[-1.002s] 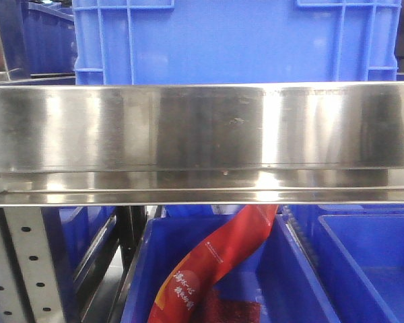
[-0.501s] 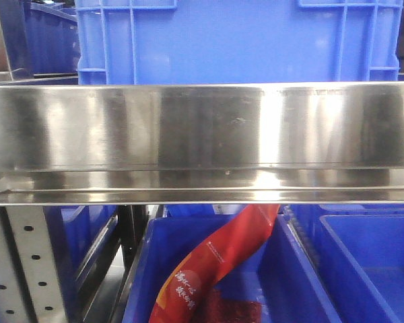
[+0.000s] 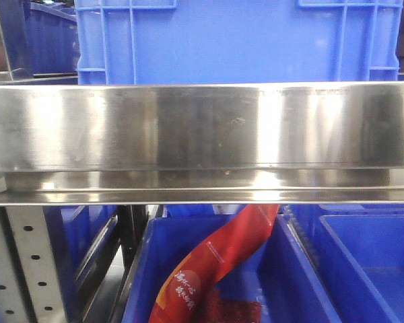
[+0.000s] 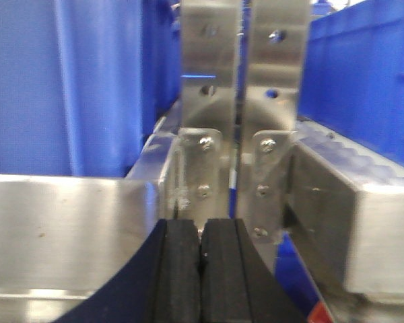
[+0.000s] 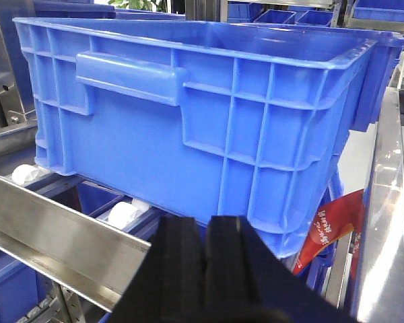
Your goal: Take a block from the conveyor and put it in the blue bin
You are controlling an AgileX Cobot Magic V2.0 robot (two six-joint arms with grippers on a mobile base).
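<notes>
The block is out of view in every frame. A large blue bin (image 3: pixel 236 40) stands on a shelf behind a steel rail (image 3: pixel 202 128); the right wrist view shows it (image 5: pixel 188 114) close up, open-topped, with a handle on its side. My right gripper (image 5: pixel 204 229) is shut just in front of that bin's lower edge, its black pads pressed together with nothing between them. My left gripper (image 4: pixel 202 232) is also shut and empty, facing a steel bracket (image 4: pixel 236 101) between two blue bin walls.
A red packet (image 3: pixel 215 262) hangs into a lower blue bin (image 3: pixel 161 269), with another blue bin (image 3: pixel 363 269) to its right. White rollers (image 5: pixel 124 214) sit under the big bin behind a steel rail (image 5: pixel 54 222). A perforated steel post (image 3: pixel 20 262) stands at the lower left.
The front view has shifted very slightly, and the reflections on the steel rail have moved. Nothing else differs.
</notes>
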